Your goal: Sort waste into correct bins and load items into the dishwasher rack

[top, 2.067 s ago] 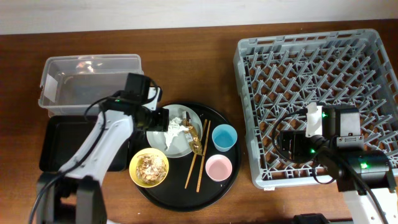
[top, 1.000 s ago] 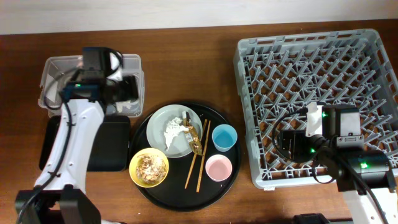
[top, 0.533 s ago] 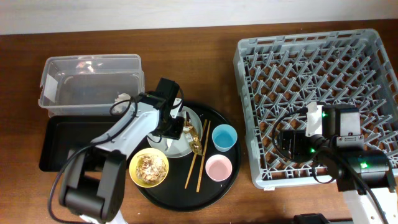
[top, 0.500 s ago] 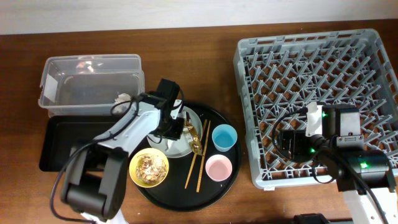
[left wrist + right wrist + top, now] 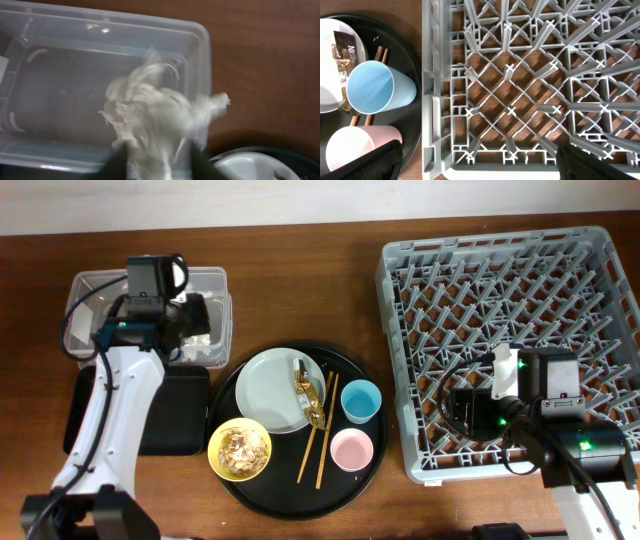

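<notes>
The left gripper (image 5: 157,164) pinches a crumpled white tissue wad (image 5: 150,120) above the clear rectangular plastic box (image 5: 202,60) at the far-left corner of the tabletop (image 5: 300,270) — poised, I judge, to drop it in. The right gripper (image 5: 480,162) hangs spread and empty over the large grey pegged rack (image 5: 520,75) by the right edge.

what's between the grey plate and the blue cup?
The wooden chopsticks, lying on the round black tray; the gold wrapper sits on the plate at that edge. Overhead view shows it.
</notes>
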### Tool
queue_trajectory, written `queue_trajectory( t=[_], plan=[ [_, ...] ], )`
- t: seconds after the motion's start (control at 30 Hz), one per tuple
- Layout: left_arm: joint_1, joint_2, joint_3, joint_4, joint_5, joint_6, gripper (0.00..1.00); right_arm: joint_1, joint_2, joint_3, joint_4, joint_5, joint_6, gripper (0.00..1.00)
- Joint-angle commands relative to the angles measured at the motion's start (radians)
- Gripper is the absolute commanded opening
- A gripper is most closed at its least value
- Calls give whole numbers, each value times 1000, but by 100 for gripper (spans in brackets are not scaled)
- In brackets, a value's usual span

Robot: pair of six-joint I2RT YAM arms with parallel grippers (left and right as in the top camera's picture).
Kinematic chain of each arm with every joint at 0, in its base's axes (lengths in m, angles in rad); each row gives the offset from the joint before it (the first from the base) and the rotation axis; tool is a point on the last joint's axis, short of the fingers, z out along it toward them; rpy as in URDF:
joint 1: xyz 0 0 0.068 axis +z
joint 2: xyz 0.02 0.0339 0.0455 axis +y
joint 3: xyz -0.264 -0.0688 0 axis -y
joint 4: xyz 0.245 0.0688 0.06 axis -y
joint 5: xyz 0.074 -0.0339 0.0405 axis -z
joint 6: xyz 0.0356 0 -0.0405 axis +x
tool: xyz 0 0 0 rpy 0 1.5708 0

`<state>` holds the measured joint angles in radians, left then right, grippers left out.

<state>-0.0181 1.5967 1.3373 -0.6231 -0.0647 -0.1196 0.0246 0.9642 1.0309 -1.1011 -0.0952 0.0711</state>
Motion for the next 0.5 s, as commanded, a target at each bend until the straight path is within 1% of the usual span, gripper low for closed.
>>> queue_trajectory(
  t=[0.0,0.03,0.07,0.1,0.17,0.23,0.3,0.4,0.47],
  plan=[
    [30,29,5,32,12,1,66,-5,-2,21,0,-5,0,99],
    [26,27,5,23,81,1,70,-5,-2,21,0,-5,-1,99],
    [19,27,5,0,172,0,70,-5,-2,21,0,-5,0,99],
    [-2,27,5,-40,294,-4,70,-5,-2,21,0,-5,0,99],
    [-56,27,4,-100,376,-7,69,-5,-2,21,0,-5,0,99],
    [-156,33,-12,-172,374,-10,68,-5,-2,21,0,-5,0,99],
    [-256,64,-43,-179,372,-27,69,-5,-2,21,1,-5,0,99],
    [-349,168,-56,-178,354,-171,69,-5,-2,21,0,-5,0,99],
    [-377,233,-56,-172,325,-227,69,-5,-2,21,0,-5,0,99]
  ],
)
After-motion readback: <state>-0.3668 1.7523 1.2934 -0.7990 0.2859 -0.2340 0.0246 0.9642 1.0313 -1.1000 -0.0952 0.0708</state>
